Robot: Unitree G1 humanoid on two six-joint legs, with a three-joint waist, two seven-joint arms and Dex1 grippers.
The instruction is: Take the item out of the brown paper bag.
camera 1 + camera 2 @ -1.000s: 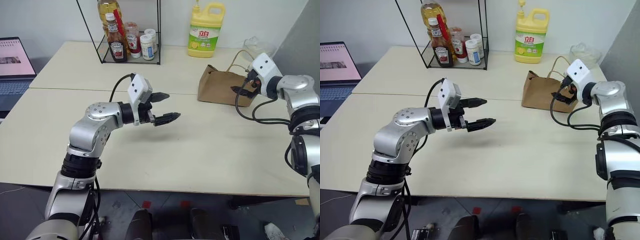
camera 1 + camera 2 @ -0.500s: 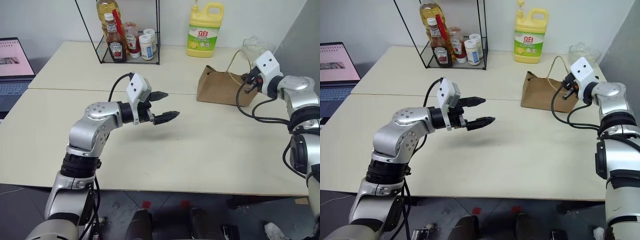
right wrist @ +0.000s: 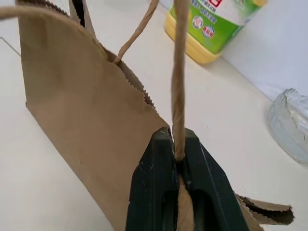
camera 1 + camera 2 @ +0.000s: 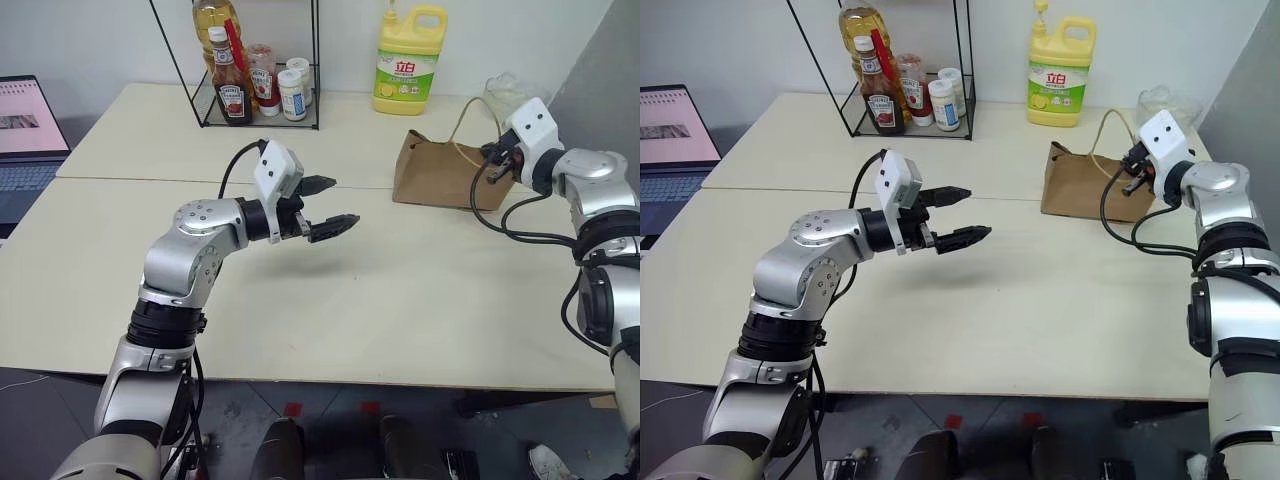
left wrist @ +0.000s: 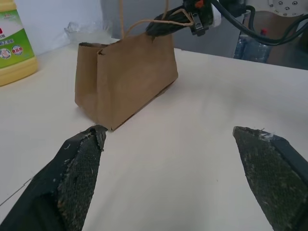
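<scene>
One brown paper bag [image 4: 440, 172], thin, crumple-prone, near the surface's far right edge; right gripper [image 3: 179, 150] pinching a cord handle [image 3: 181, 72]; left gripper [image 4: 327, 207] spread, empty. Contents probably unseen inside.

The crumpled brown paper bag [image 4: 438, 177] stands on the cream tabletop [image 4: 400, 290], just beside the right end effector [image 4: 492, 158], which pinches its thin tan cord handle [image 4: 466, 132]. The left end effector [image 4: 327, 206] (fingers spread) hovers well apart from the bag.
</scene>
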